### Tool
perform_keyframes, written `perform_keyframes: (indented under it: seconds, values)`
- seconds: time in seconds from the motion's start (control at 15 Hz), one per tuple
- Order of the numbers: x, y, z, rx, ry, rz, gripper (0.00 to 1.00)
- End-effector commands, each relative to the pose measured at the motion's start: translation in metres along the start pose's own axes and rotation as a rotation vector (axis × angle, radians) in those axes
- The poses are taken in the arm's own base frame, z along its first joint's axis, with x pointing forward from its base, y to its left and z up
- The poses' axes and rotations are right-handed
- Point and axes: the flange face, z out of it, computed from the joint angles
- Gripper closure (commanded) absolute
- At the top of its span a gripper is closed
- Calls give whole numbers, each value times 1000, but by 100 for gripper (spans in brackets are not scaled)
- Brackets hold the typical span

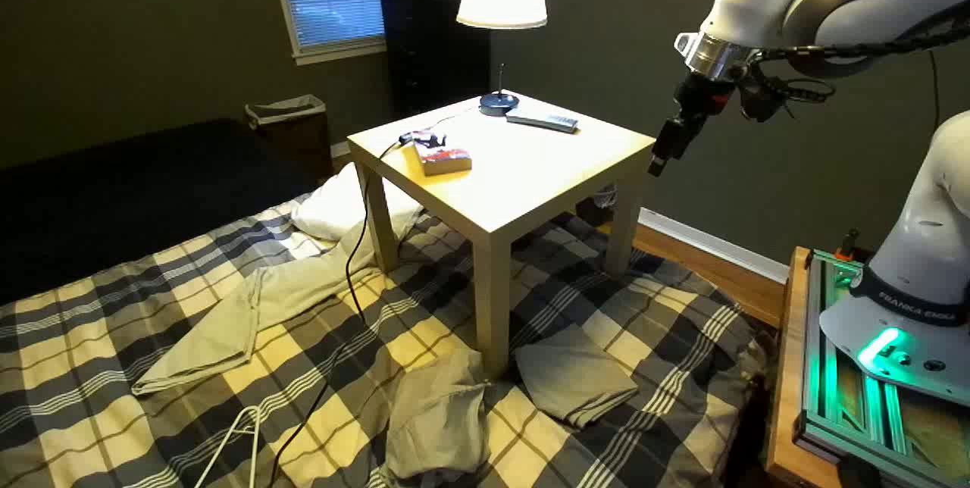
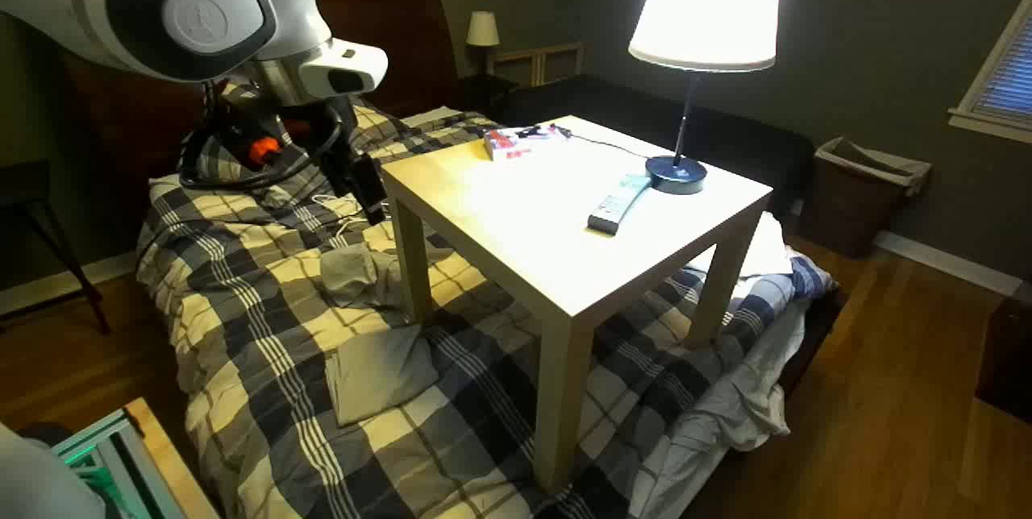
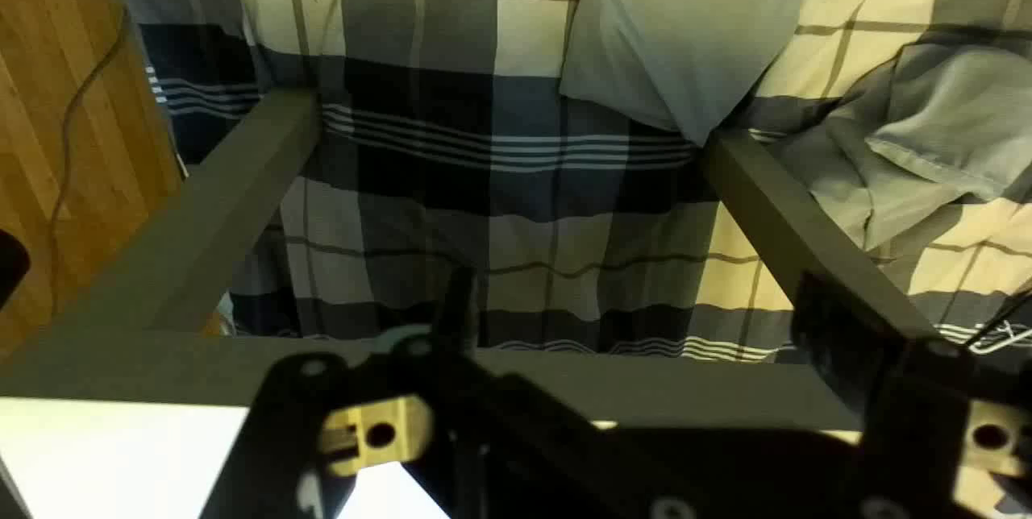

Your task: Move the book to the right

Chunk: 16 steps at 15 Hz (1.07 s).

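The book [image 1: 445, 161] is small, with a red and whitish cover and yellowish page edges. It lies flat near an edge of the light wooden table [image 1: 546, 173], with a dark cabled item [image 1: 424, 139] on its far end. In an exterior view the book [image 2: 504, 145] lies at the table's far corner area. My gripper [image 1: 658, 166] hangs just beyond the table's edge, across the tabletop from the book; it also shows in an exterior view [image 2: 376, 214]. In the wrist view the fingers [image 3: 637, 301] are wide apart with nothing between them. The book is out of the wrist view.
A lamp [image 1: 499, 103] with a white shade and a slim grey remote [image 1: 542, 121] stand on the table. A black cable [image 1: 350, 268] hangs over the table's edge. The table stands on a plaid bed [image 2: 266, 325] with folded cloths [image 2: 379, 374].
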Motion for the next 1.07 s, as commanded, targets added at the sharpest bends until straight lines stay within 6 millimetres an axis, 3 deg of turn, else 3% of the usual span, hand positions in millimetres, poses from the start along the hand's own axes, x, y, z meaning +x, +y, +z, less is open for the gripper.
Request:
perform_keyframes:
  seconds: [0.0, 0.8, 1.0]
  values:
    - [-1, 1, 2, -2, -6, 0, 0]
    - [-2, 1, 5, 0, -6, 18, 0]
    - [16, -18, 0, 6, 30, 40, 0]
